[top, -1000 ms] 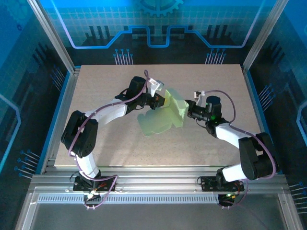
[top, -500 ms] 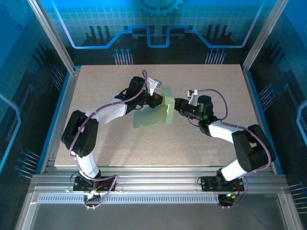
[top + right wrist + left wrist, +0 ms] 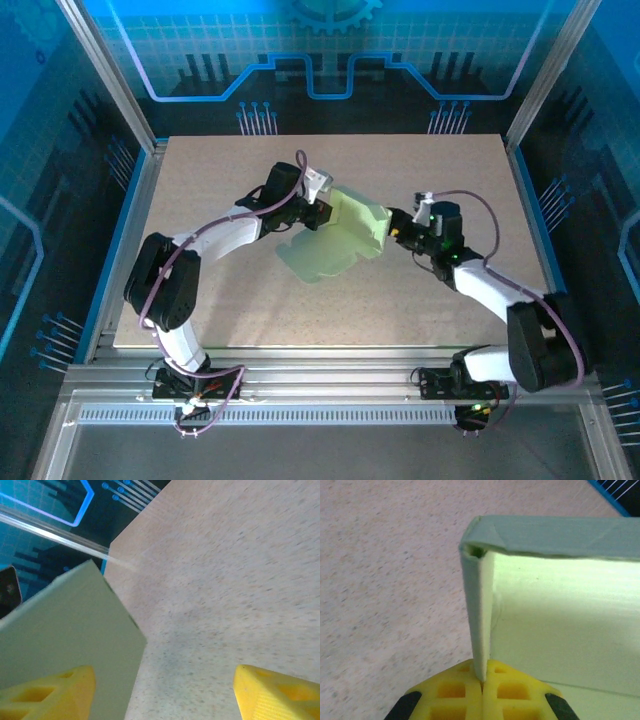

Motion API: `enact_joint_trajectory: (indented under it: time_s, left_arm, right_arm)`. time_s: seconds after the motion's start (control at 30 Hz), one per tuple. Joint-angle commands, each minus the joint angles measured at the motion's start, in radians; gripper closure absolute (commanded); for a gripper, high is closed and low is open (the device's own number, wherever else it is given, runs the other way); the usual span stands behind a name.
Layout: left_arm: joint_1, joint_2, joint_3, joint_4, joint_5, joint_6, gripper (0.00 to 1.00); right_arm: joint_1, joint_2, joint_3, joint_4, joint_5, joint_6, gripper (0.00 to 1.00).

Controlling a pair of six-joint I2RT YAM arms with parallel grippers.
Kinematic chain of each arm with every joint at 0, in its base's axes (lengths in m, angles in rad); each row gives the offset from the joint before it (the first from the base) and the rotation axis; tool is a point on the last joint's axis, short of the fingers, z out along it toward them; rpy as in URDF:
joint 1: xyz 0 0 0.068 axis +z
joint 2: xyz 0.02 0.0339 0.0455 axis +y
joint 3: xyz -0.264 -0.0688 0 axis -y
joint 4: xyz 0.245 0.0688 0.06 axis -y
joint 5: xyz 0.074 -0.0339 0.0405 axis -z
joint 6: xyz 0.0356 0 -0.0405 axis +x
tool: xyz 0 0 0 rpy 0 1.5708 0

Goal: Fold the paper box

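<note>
one edge of the paper box [image 3: 345,235] is pinched by the left gripper [image 3: 481,680]; right gripper [image 3: 162,692] gapes wide.

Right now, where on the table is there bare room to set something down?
Bare: the near middle of the table, between the left arm and right arm, in front of the box; also the far strip along the back edge. Crowded: the centre, where both arms meet at the box.
</note>
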Motion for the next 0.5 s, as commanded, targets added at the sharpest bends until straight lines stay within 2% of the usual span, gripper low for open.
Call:
enact_joint_trajectory:
  time_s: [0.0, 0.13, 0.27, 0.47]
  left_arm:
    - [0.019, 0.004, 0.048, -0.226, -0.068, 0.183, 1.0]
    - [0.019, 0.054, 0.161, -0.405, -0.079, 0.341, 1.0]
    - [0.019, 0.1, 0.271, -0.583, -0.094, 0.551, 1.0]
    - [0.014, 0.225, 0.475, -0.799, -0.225, 0.737, 1.0]
  right_arm:
    - [-0.062, -0.092, -0.004, -0.191, 0.009, -0.143, 0.25]
    - [-0.119, -0.147, 0.031, -0.325, 0.011, -0.253, 0.24]
    - [-0.149, -0.156, 0.056, -0.362, -0.024, -0.296, 0.24]
    - [-0.15, -0.126, 0.07, -0.348, -0.064, -0.302, 0.24]
